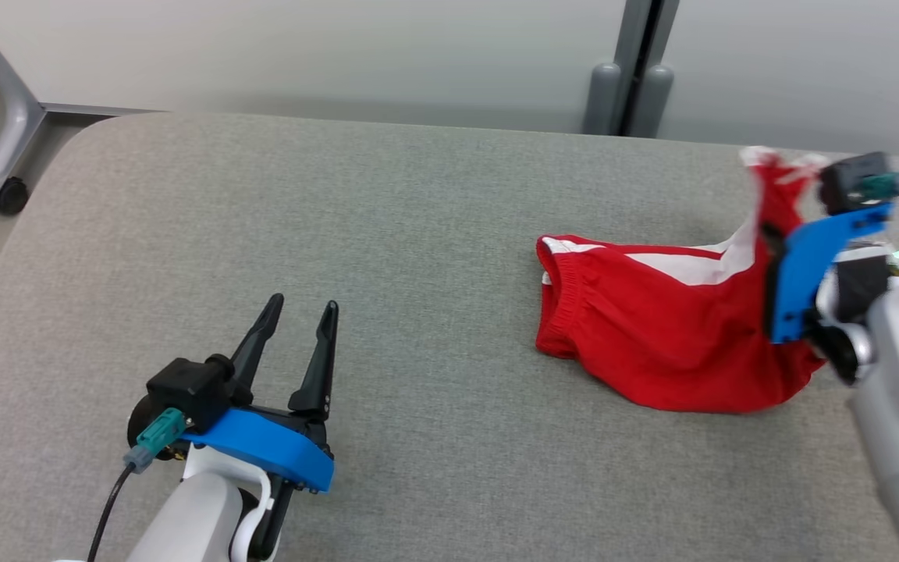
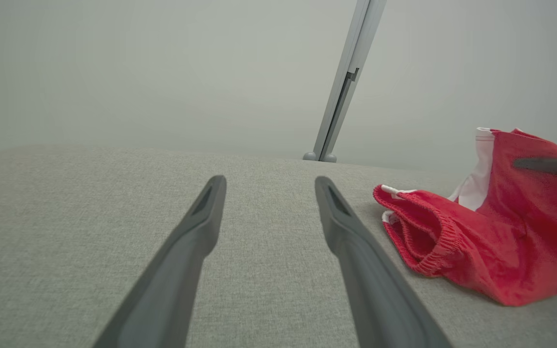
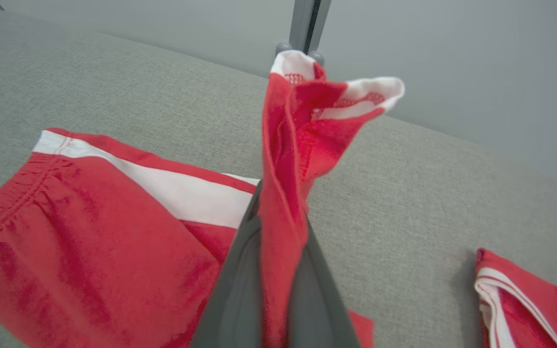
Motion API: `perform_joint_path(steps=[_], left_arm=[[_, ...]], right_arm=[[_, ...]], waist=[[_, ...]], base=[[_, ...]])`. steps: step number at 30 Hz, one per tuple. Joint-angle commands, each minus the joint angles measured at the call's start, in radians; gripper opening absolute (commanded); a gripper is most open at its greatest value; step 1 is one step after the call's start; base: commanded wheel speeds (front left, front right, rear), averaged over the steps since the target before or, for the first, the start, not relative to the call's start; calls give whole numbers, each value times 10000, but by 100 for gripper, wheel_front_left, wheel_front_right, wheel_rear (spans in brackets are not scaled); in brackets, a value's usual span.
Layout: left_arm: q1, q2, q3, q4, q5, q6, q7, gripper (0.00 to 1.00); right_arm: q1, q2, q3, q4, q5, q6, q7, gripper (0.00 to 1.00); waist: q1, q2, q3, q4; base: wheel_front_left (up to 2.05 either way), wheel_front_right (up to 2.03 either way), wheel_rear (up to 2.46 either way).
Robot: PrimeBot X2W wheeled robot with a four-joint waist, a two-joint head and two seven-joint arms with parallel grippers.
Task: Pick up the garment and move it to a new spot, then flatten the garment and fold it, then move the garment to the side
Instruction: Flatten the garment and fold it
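The left gripper [image 1: 303,301] hovered at seven o'clock in the head view, fingers spread wide and holding nothing, over the grey bench [image 1: 418,218]. The red garment [image 1: 652,343] with white stripes lay at three o'clock, waistband toward nine, one end raised. The right gripper [image 3: 281,220] was clamped tight on that raised end, cloth bunched between its fingers and flaring past the tips. Its blue mount [image 1: 808,273] hid the pinch in the head view. A red-and-white fold [image 3: 525,299] at four o'clock in the right wrist view was cut off by the frame; whether it was the same garment was unclear.
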Motion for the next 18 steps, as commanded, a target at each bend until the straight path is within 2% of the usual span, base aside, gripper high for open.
perform_joint_path(steps=[1, 2, 6, 10, 11, 12, 14, 15, 18], left_arm=[[123, 3, -108, -24, -58, -5, -41, 100], [123, 3, -108, -24, -58, -5, -41, 100], [112, -84, -147, -85, -61, -5, -42, 100], [36, -185, -343, -73, -108, -5, -42, 100], [-15, -209, -402, -60, -136, -6, -42, 100], [-79, -248, -454, -47, -151, -6, -42, 100], [-162, -321, -538, -24, -190, -6, -42, 100], [-185, -347, -577, -15, -208, -6, -40, 100], [-194, -412, -664, 16, -241, -6, -42, 100]], right_arm=[[56, 361, 190, -263, -198, 2, 257, 0], [56, 361, 190, -263, -198, 2, 257, 0], [-69, 1140, 752, -454, -528, 2, 723, 0], [-101, 1829, 1021, -123, -751, 2, 1177, 0], [-97, 1921, 1093, -40, -803, 2, 1214, 11], [-90, 2009, 1142, 35, -808, 2, 1234, 35], [-101, 2164, 1152, 183, -738, 2, 1136, 60], [-128, 2241, 1173, 217, -668, 2, 1076, 100], [-253, 2355, 1194, 159, -389, 2, 820, 100]], waist=[[1, 0, -19, 124], [1, 0, -19, 124], [1, 0, -14, 401], [1, 0, 64, 751], [1, 0, 88, 852], [1, 0, 114, 947], [1, 0, 168, 1091], [1, 0, 188, 1139], [1, 0, 214, 1194]], base=[[0, 0, 0], [0, 0, 0], [0, 0, 0], [0, 0, 0], [0, 0, 0], [0, 0, 0], [0, 0, 0], [0, 0, 0], [0, 0, 0]])
